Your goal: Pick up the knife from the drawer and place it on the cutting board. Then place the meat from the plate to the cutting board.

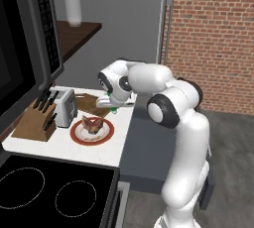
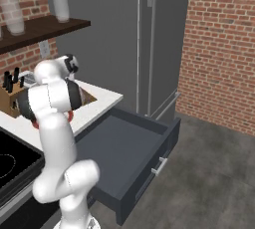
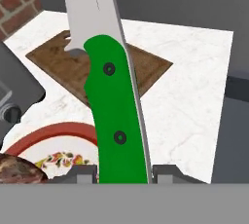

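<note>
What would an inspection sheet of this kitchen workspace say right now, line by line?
Surface: white counter, cooktop beside it.
Job's things: knife held over the counter, blade toward the cutting board; meat on plate; drawer open.
Clutter: toaster, knife block, glasses on shelf.
Gripper: gripper shut on knife handle.
Cables: nothing seen.
Surroundings: fridge, brick wall.

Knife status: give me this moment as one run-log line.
end effector: shut on knife | knife: over counter near cutting board, not yet placed | meat: on plate | drawer: open
</note>
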{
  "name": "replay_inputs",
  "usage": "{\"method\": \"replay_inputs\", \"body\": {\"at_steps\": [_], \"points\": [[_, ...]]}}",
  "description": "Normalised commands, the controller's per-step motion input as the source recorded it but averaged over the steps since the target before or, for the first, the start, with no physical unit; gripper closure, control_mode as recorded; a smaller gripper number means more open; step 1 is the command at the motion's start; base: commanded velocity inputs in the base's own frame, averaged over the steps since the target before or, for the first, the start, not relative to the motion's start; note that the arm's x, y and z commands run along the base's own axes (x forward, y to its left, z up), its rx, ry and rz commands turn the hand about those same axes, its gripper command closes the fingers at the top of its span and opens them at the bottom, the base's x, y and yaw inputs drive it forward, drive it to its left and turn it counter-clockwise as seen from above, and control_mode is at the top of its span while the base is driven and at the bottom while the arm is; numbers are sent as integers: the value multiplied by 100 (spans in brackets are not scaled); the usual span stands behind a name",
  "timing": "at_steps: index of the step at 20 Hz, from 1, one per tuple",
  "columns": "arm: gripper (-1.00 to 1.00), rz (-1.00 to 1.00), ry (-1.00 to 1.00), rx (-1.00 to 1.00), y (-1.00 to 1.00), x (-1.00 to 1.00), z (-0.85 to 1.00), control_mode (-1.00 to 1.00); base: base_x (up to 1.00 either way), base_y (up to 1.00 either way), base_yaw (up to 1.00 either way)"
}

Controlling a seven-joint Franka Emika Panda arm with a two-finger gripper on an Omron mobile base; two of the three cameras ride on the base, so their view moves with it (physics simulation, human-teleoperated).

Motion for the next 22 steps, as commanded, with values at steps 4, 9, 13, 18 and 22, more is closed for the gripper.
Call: {"method": "replay_inputs", "body": {"at_steps": [4,9,13,18,22], "points": [[100,-2,26,-1,3,78,8,-100,0,0,0],[100,-3,23,0,0,82,25,-100,0,0,0],[100,-4,24,0,1,90,36,-100,0,0,0],[100,-3,24,0,12,80,38,-100,0,0,0],[100,-5,26,-3,36,38,38,-100,0,0,0]]}}
